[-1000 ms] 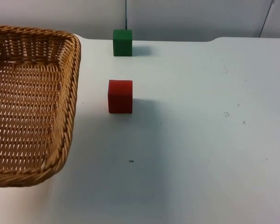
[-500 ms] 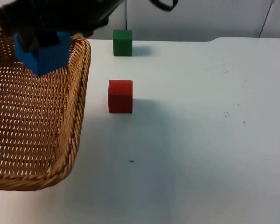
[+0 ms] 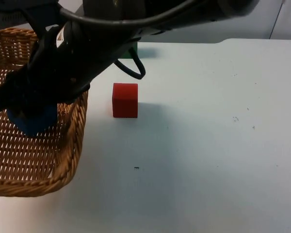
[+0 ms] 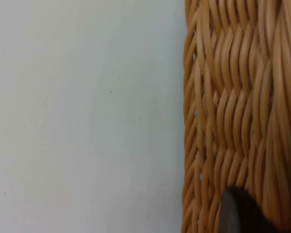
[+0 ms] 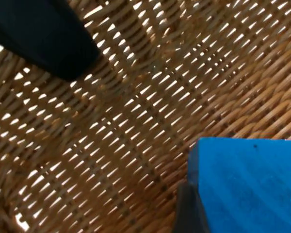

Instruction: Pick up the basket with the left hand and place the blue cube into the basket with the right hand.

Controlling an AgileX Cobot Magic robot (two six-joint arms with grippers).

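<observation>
My right gripper (image 3: 26,116) was clamped on the blue cube (image 3: 31,121) low over the wicker basket (image 3: 70,145), whose wall my left gripper (image 4: 240,213) pinched. Released off-centre, I judged, it might tip the basket.

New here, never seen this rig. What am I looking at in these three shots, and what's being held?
It is a two-armed robot at a white table. One camera looks down from above; the other two sit on the wrists.

From above, the right arm reaches across over the wicker basket, and its right gripper holds the blue cube over the basket's weave. The right wrist camera sees that cube close up.

The left wrist camera shows the left gripper at the basket's woven wall.

A red cube lies loose on the table.
</observation>
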